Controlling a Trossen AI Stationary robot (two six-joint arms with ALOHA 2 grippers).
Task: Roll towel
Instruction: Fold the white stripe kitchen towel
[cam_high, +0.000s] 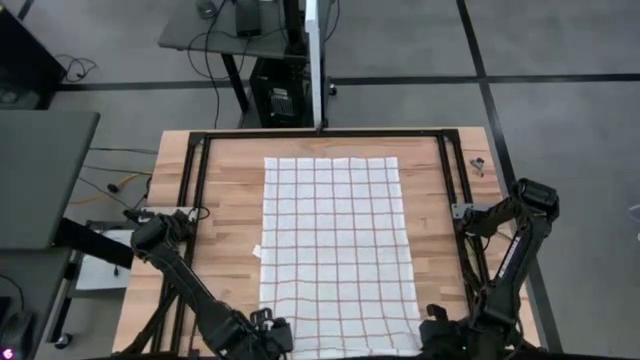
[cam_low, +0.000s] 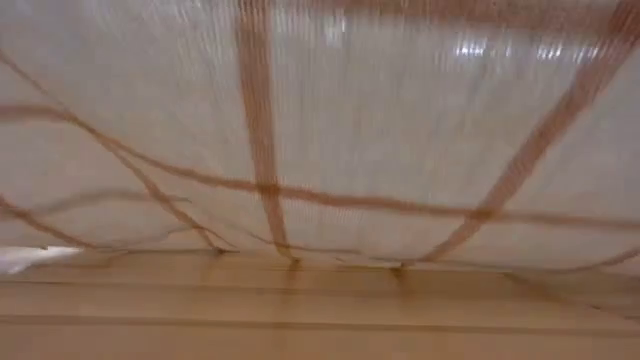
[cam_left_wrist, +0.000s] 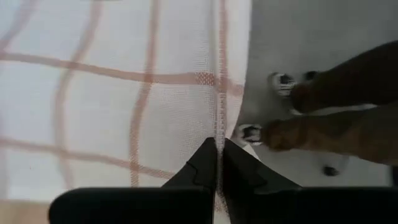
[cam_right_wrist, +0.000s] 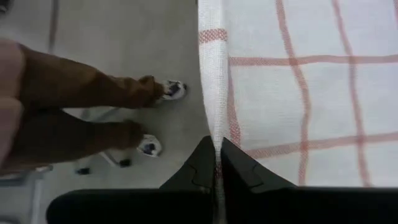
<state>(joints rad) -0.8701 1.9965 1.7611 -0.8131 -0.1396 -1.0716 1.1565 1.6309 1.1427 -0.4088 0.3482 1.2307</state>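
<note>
The white towel (cam_high: 335, 250) with reddish-brown grid lines lies spread lengthwise down the middle of the table, far end flat on the wood. Its near end is raised: in the low view the cloth (cam_low: 330, 130) sags across the picture above the tabletop. My left gripper (cam_high: 272, 328) is at the towel's near left corner and my right gripper (cam_high: 436, 322) at its near right corner. Both are shut on the towel's edge, as the left wrist view (cam_left_wrist: 217, 142) and the right wrist view (cam_right_wrist: 217, 142) show. My left gripper pinches the towel's hemmed side edge (cam_left_wrist: 219, 121) between its two fingertips, near the near left corner. The hem runs along the fingers and away from them. The cloth by the hold is lifted off the table. My right gripper pinches the towel's hemmed side edge (cam_right_wrist: 214, 121) between its two fingertips, near the near right corner. The hem runs along the fingers. The cloth by the hold is lifted off the table.
A black frame (cam_high: 200, 140) runs along the table's far and side edges. Bare wood (cam_high: 225, 220) lies on both sides of the towel. A person's legs and shoes (cam_right_wrist: 149, 146) stand on the floor off the table's near edge.
</note>
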